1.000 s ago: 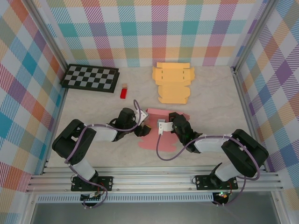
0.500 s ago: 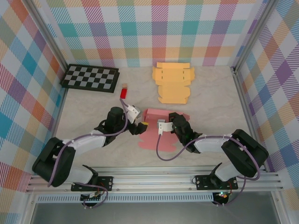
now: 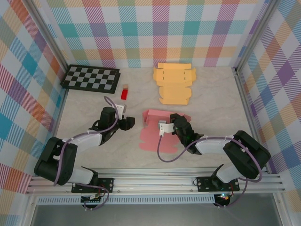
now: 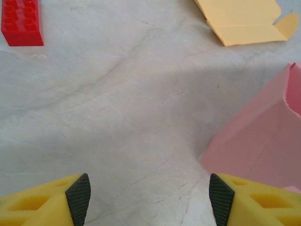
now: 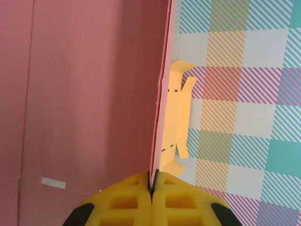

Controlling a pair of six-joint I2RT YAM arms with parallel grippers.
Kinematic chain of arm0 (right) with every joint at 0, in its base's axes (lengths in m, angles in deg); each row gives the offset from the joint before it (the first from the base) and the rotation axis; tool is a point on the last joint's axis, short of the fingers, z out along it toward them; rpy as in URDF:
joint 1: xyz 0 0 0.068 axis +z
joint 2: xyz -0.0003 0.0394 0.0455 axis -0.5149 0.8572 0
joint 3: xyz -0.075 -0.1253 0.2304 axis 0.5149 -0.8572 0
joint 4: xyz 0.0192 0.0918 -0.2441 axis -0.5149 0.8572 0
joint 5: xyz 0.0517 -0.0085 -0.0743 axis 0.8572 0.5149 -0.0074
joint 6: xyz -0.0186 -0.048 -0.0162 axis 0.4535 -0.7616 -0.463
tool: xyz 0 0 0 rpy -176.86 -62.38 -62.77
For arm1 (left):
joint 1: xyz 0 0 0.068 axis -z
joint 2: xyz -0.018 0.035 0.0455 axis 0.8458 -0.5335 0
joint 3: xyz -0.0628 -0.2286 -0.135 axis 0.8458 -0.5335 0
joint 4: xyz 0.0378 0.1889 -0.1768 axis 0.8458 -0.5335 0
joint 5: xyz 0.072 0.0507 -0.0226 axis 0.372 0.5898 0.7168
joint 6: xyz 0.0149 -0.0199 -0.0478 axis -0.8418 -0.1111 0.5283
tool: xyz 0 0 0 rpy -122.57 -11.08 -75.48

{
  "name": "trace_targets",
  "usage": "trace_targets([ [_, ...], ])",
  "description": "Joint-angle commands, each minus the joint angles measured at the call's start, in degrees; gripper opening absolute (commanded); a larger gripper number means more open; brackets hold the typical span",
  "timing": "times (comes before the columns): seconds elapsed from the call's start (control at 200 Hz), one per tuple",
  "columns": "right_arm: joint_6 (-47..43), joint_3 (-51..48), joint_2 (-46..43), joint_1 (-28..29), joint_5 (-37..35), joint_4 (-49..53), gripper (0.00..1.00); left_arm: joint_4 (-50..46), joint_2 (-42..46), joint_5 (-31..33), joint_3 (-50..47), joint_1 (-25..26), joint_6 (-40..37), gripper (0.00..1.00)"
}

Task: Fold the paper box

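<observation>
**Right fingers (image 5: 155, 193) pinch a raised pink panel; left fingers (image 3: 128, 124) spread wide and hold nothing.**
The right wrist view shows the closed tips gripping the panel's thin edge, a hold the arm hides from the overhead camera. The left wrist view shows bare worktop (image 3: 211, 108) between the parted tips, with the pink paper box (image 3: 150, 139) just to their right at mid-worktop. Overhead, the left arm lies low and reaches rightward, and the right arm bends at the elbow with its forearm over the box.
</observation>
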Motion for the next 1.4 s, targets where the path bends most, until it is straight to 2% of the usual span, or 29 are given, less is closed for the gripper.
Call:
trace_targets([
  [0.0,1.35,-0.64,1.11,0.80,3.39,9.58,0.00,0.03,-4.47,-10.86,4.76,-0.58,-1.87,0.70],
  [0.08,1.44,-0.62,1.38,0.80,3.35,9.57,0.00,3.75,-7.65,-15.70,5.14,-0.46,-2.27,0.71],
  [0.3,1.62,-0.38,1.03,0.84,3.38,10.48,0.00,5.93,-12.62,-21.55,7.50,0.63,-6.92,0.69],
  [0.52,1.97,-0.13,1.64,0.79,3.43,10.84,0.00,2.39,-15.15,-22.74,11.47,4.93,-12.55,0.68],
  [0.83,2.27,0.20,1.38,0.82,3.33,11.64,0.00,-2.41,-18.32,-17.43,15.22,7.89,-14.95,0.66],
  [1.02,2.28,0.32,0.99,0.81,3.35,11.89,0.00,0.35,-19.19,-12.33,15.14,9.39,-12.92,0.67],
  [1.395,2.67,0.24,-0.79,0.80,4.08,13.62,0.00,1.06,-21.57,-8.44,18.65,10.65,-13.87,0.67],
])
